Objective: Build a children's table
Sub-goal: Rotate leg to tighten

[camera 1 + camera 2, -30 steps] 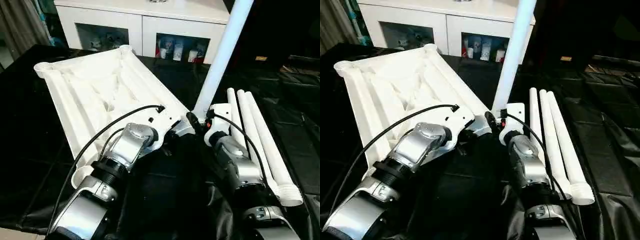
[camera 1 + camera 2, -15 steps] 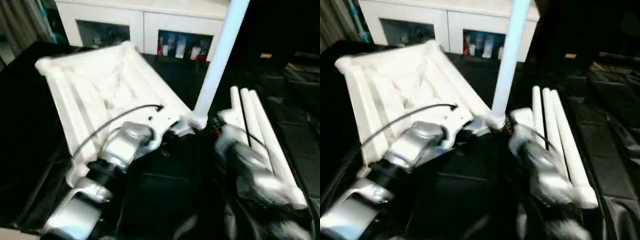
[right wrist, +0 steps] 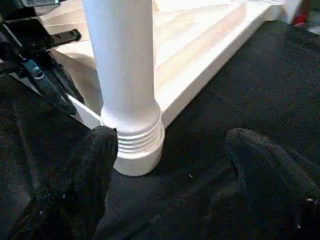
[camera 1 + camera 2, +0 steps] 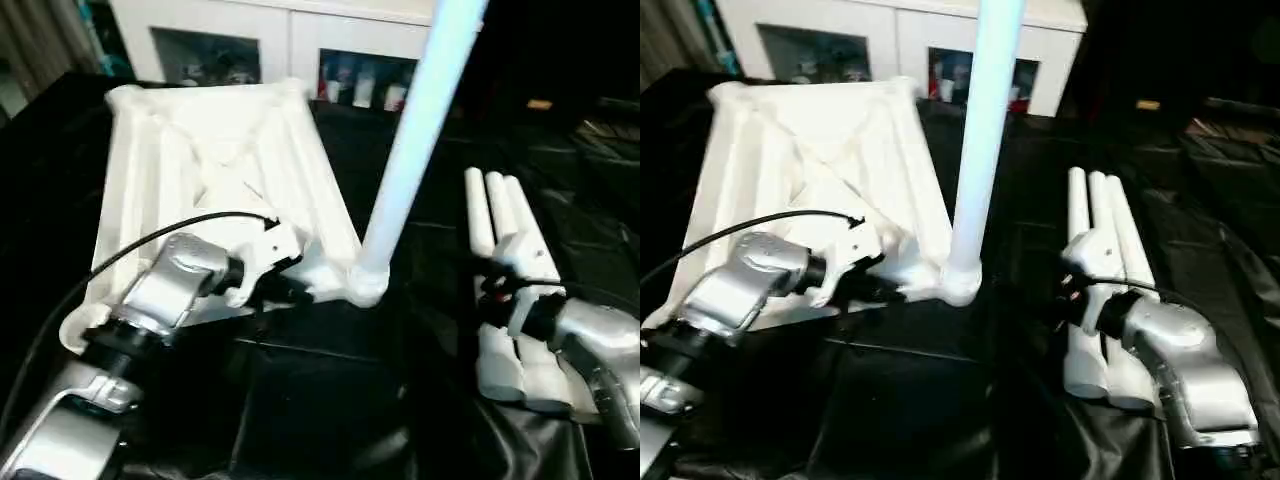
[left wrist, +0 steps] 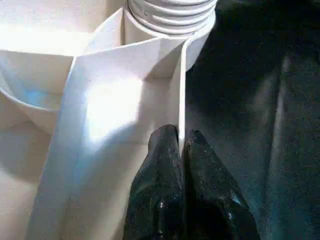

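Left wrist view: left end effector (image 5: 181,142) pinched on children's table (image 4: 215,170) rim, upside down on black desk (image 4: 330,400). Right end effector (image 3: 170,150) wide apart, empty, near upright leg (image 4: 415,130).

No text, label, brand or number can be read anywhere in these views. The small objects behind the cabinet (image 4: 300,45) glass are too blurred to show any writing.

One ribbed tabletop (image 4: 215,170), one leg (image 4: 410,150) standing in its corner socket, three loose legs (image 4: 500,270) lying side by side.
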